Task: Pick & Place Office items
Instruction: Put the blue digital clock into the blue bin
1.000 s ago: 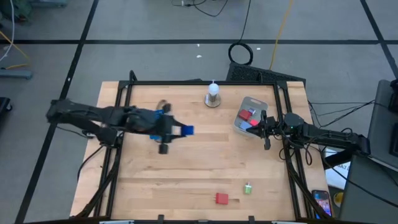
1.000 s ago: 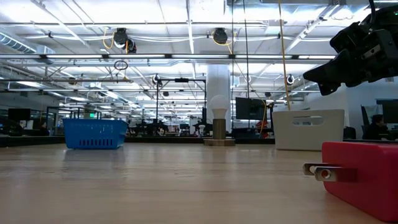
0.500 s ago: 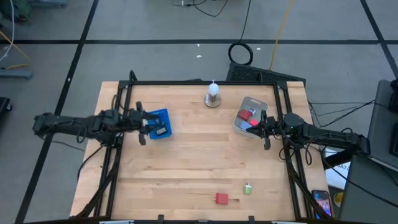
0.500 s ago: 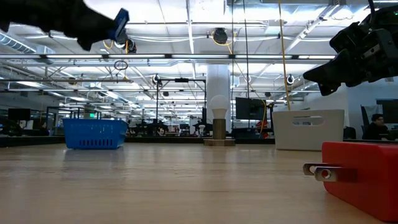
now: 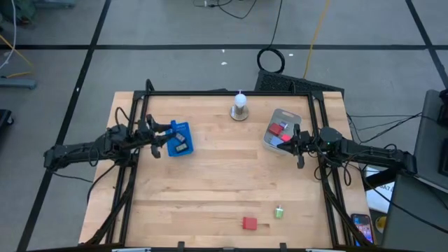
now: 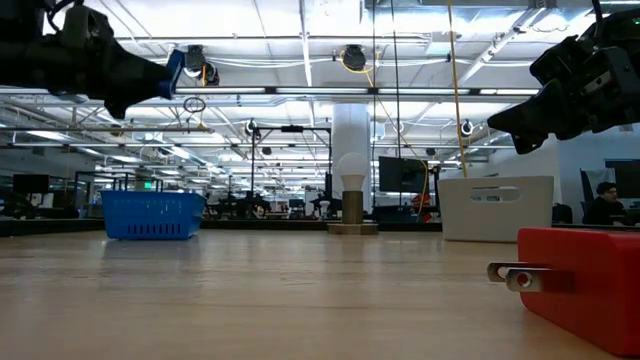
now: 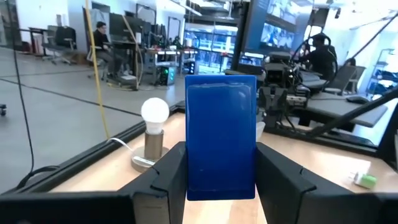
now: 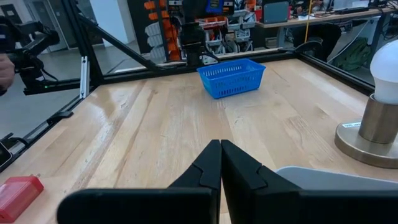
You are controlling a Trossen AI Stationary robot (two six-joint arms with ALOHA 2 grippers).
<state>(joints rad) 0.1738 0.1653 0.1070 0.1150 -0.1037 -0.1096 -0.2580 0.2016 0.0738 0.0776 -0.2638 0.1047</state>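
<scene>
My left gripper [image 5: 159,138] hovers over the table's left part, beside the blue mesh basket [image 5: 180,140], and is shut on a flat blue box [image 7: 221,137]. The low view shows that box's end [image 6: 174,72] high above the table. My right gripper [image 5: 299,148] is shut, touches nothing, and hangs beside the grey tub [image 5: 283,113]. Red pieces [image 5: 278,129] lie in the tub. A red block [image 5: 250,223] and a small green piece [image 5: 278,211] rest flat on the table near its near edge. My left gripper pinches the flat blue box between its two fingers [image 7: 171,171], which lie on the box's two long side edges, at its lower part [image 7: 194,183]. The fingers come roughly level from the table's left. The box sticks out beyond the fingertips, lifted clear of the table.
A light bulb on a round stand [image 5: 240,108] sits by the far edge, between the basket and the tub. A dark item lies in the basket [image 5: 180,148]. The red block has metal prongs [image 6: 515,277]. Bare wood stretches across the middle of the table [image 5: 224,182].
My left arm has drawn back from the table's middle toward its left edge, carrying the blue box along. It now hangs beside the blue basket, which the arm had covered. In the low view the gripper has come into sight at the top left. My right arm has kept still.
</scene>
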